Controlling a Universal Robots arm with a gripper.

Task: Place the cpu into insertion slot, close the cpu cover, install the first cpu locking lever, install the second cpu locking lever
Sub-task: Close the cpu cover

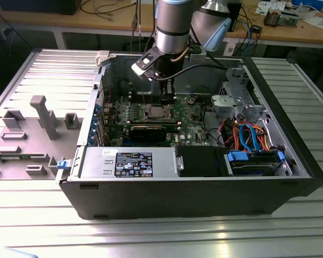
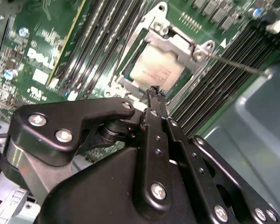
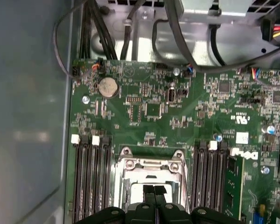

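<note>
The cpu (image 2: 149, 70), with its dull silver top, lies in the insertion slot (image 1: 155, 112) on the green board. The silvery cpu cover (image 2: 171, 39) lies flat around it, and its window frames the chip. In the first wrist view the cpu cover (image 3: 151, 164) sits just beyond my fingertips. A thin locking lever (image 2: 233, 63) sticks out from one corner of the cover over the memory slots. My gripper (image 2: 155, 91) hovers just above the socket's edge, shut, with nothing visible between the fingers. It also shows in the first wrist view (image 3: 154, 190) and the exterior view (image 1: 167, 101).
Long black memory slots (image 3: 91, 177) flank the socket on both sides. A black graphics card (image 1: 151, 131) lies in front of it. The grey case wall (image 3: 28, 116) is close by. A drive cage (image 1: 234, 102) and coloured cables (image 1: 247, 134) are on the exterior view's right.
</note>
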